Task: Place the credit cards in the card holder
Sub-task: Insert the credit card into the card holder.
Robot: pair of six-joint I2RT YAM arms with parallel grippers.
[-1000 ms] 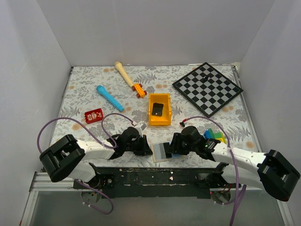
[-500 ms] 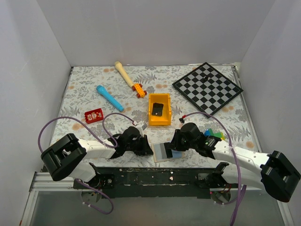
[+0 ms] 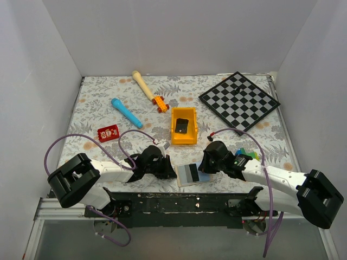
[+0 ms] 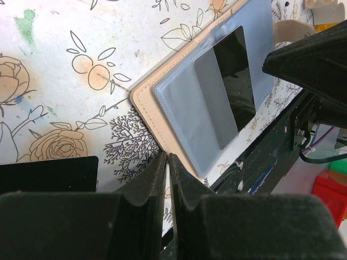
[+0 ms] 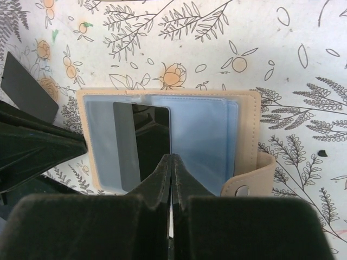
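The tan card holder [image 3: 189, 174] [image 4: 217, 92] [image 5: 162, 135] lies open at the table's near edge, its snap tab [image 5: 255, 181] to the right. A dark credit card [image 5: 142, 143] [image 4: 227, 86] sits partly inside its left blue-grey pocket, the exposed half black. My right gripper [image 3: 202, 169] [image 5: 172, 157] is shut, with its tips at that card's right edge. Shut too, my left gripper [image 3: 172, 172] [image 4: 167, 157] has its tips at the holder's left rim, and nothing shows between the fingers. Another black card [image 4: 49, 173] [image 5: 27, 89] lies flat beside the left gripper. Further left lies a red card [image 3: 108, 132].
A yellow-orange bin [image 3: 184, 138] holding a dark object stands just behind the holder. A chessboard [image 3: 239, 101] lies at the back right. A blue cylinder [image 3: 126, 112], a wooden stick [image 3: 143, 85] and an orange toy [image 3: 159, 103] are at the back left. Coloured blocks [image 3: 247, 155] sit by the right arm.
My right gripper has gone from half open to shut and shifted slightly along the holder. The left gripper and the holder have stayed put.
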